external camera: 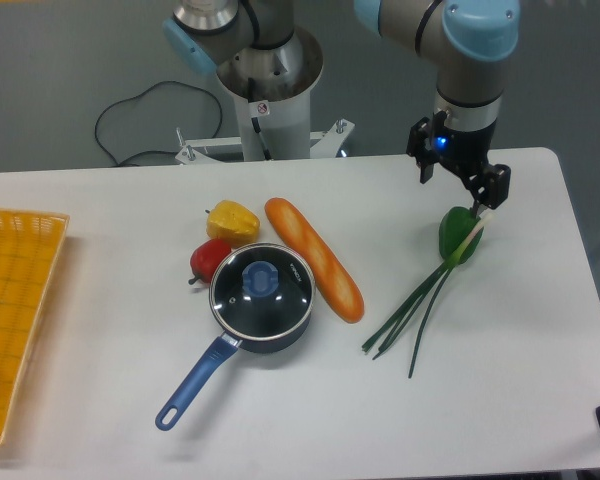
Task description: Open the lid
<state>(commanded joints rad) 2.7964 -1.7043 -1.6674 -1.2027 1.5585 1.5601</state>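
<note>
While the round clear glass lid point(261, 286) with its blue knob sat on the dark blue long-handled saucepan point(206, 368), the black two-finger gripper point(477, 205) hung well apart above a green pepper point(458, 238); whether its fingers were spread I could not tell.

Baguette point(315, 258), yellow pepper point(232, 219), red pepper point(208, 259), green pepper point(458, 236), chives point(415, 312), yellow basket point(15, 300) on white table point(130, 200).

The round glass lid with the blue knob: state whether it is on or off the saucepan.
On. The round glass lid sits flat on the dark blue long-handled saucepan, rims aligned.
</note>
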